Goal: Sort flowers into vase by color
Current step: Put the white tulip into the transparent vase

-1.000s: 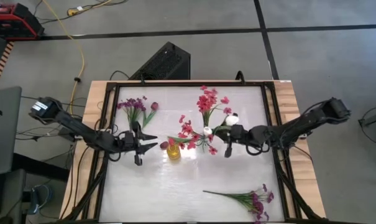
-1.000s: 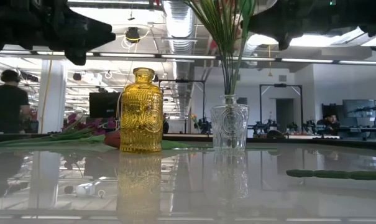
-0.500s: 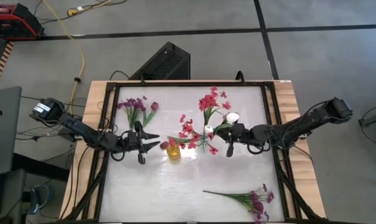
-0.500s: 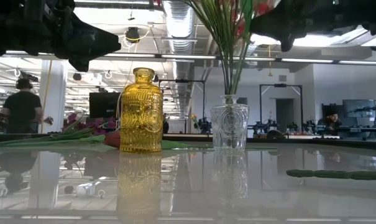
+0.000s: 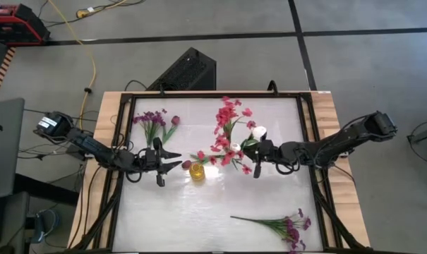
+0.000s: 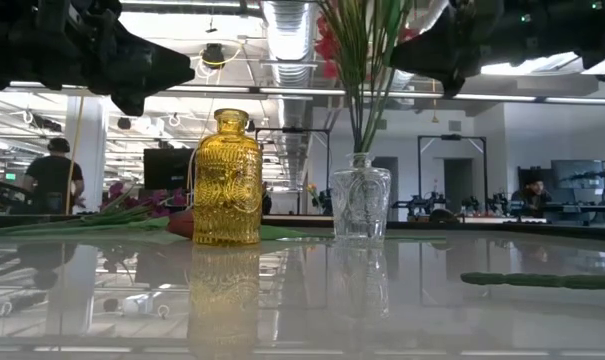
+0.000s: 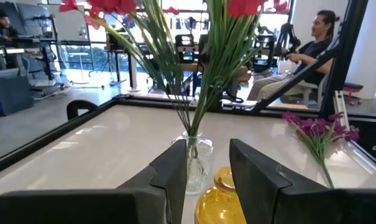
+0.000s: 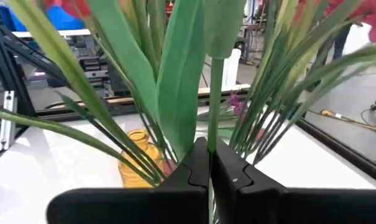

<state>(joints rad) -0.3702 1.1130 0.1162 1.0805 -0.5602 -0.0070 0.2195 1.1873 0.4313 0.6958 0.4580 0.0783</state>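
The clear vase [image 6: 361, 203] is standing near the middle of the tabletop [image 5: 199, 212], and everything else is placed from it here. In the low view it is upright. Red flowers [image 5: 227, 116] are sitting in it, their green stems fanning up out of its neck, with the red blossoms spreading high above its base in the high view.

The right gripper [image 5: 256, 152] is hovering just beside the vase, on the right arm's side. Its fingers [image 8: 197, 165] are pressed together, pinching the thin green stem of a white bud [image 5: 259, 132], which is showing just beyond the vase, next to the red blossoms.

A yellow vase [image 5: 197, 171] is standing just beside the clear one, on the left arm's side, with nothing in it. The left gripper [image 5: 172, 160] is hanging just past the yellow vase, farther from the clear vase, its fingers [image 7: 175, 171] spread apart and holding nothing.

A purple spray [image 5: 151, 120] with a dark red bud beside it is lying on the tabletop well apart from the clear vase, toward the far left corner. Another purple spray [image 5: 284, 227] is lying well apart from it near the front edge, on the right arm's side.

In the low view a person [image 6: 54, 175] is standing in the room behind the tabletop.
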